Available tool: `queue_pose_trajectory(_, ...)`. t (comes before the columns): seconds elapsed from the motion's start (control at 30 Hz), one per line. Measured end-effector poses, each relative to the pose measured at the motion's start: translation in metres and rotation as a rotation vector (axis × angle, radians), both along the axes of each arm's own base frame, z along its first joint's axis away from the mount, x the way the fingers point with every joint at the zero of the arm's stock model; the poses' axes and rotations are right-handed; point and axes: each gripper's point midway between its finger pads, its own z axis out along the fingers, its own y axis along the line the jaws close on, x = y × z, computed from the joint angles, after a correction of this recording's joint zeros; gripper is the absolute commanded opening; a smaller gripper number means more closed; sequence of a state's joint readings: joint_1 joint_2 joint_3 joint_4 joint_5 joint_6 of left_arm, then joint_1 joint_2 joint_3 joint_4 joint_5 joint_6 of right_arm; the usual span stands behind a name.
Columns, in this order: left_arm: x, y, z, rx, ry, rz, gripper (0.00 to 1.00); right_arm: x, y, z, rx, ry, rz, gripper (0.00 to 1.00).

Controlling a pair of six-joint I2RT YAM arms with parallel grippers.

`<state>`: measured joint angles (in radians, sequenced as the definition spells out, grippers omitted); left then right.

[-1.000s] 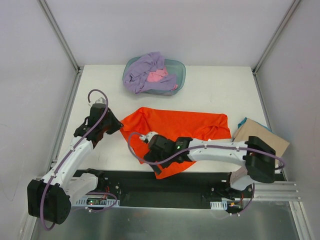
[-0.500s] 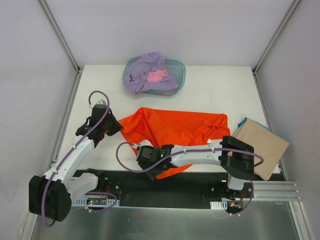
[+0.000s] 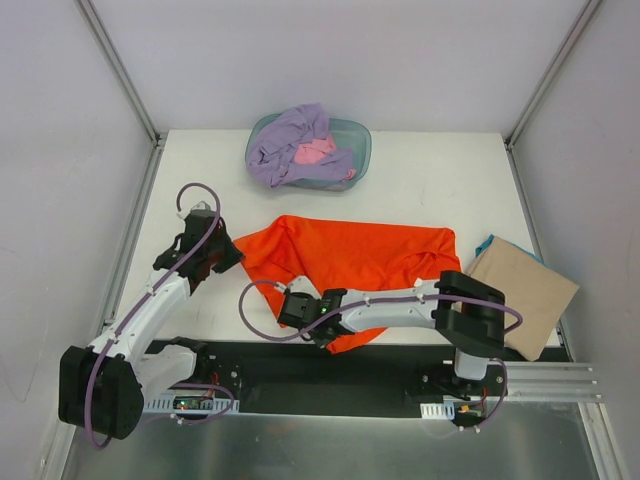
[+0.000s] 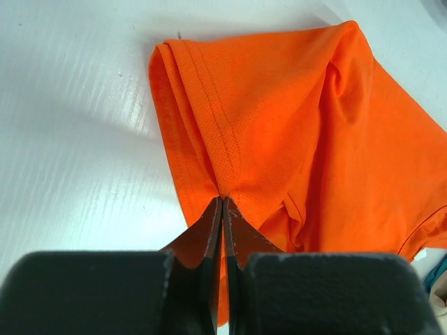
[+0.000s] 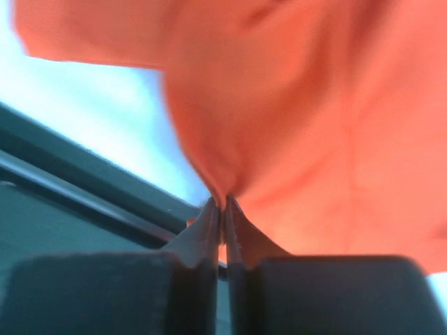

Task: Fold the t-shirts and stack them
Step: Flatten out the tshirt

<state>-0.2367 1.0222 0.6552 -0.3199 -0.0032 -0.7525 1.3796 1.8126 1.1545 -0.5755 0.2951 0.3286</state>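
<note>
The orange-red t-shirt [image 3: 350, 255] lies spread across the middle of the table, rumpled. My left gripper [image 3: 232, 252] is shut on the hemmed left corner of the t-shirt [image 4: 293, 118], with the fabric pinched at the tips of the gripper [image 4: 223, 199]. My right gripper [image 3: 318, 332] is shut on a fold at the near edge of the t-shirt [image 5: 314, 105], cloth bunched between the tips of the gripper [image 5: 223, 202]. A lavender t-shirt [image 3: 285, 140] and a pink t-shirt [image 3: 318, 152] sit heaped in the teal tub [image 3: 360, 135] at the back.
A tan cardboard sheet [image 3: 525, 285] lies at the right edge, with a teal scrap [image 3: 487, 243] showing at its far corner. A black rail [image 3: 390, 365] runs along the table's near edge just below my right gripper. Metal frame posts stand at both back corners.
My right gripper lowered onto the shirt's near edge and closed on the cloth. The left gripper kept its hold on the left corner, barely moving.
</note>
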Motion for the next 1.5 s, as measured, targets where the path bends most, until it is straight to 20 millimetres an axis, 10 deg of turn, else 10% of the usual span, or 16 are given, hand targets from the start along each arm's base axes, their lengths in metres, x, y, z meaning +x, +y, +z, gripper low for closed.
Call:
queue_pose_trajectory(0.6, 0.043, -0.009, 0.022, 0.008, -0.007, -0.002, 0.0, 0.164, -0.149, 0.112, 0.146, -0.324, -0.525, 0.01)
queue_pose_trajectory(0.83, 0.071, -0.015, 0.085, -0.004, -0.169, -0.025, 0.0, 0.205, -0.203, 0.228, 0.249, -0.618, -0.636, 0.01)
queue_pose_trajectory(1.13, 0.034, -0.014, 0.232, -0.076, -0.572, -0.097, 0.0, 0.156, -0.255, 0.377, 0.471, -0.937, -0.565, 0.01)
queue_pose_trajectory(1.5, -0.125, -0.017, 0.426, -0.236, -1.157, -0.327, 0.0, -0.006, -0.268, 0.568, 1.036, -1.169, -0.005, 0.01)
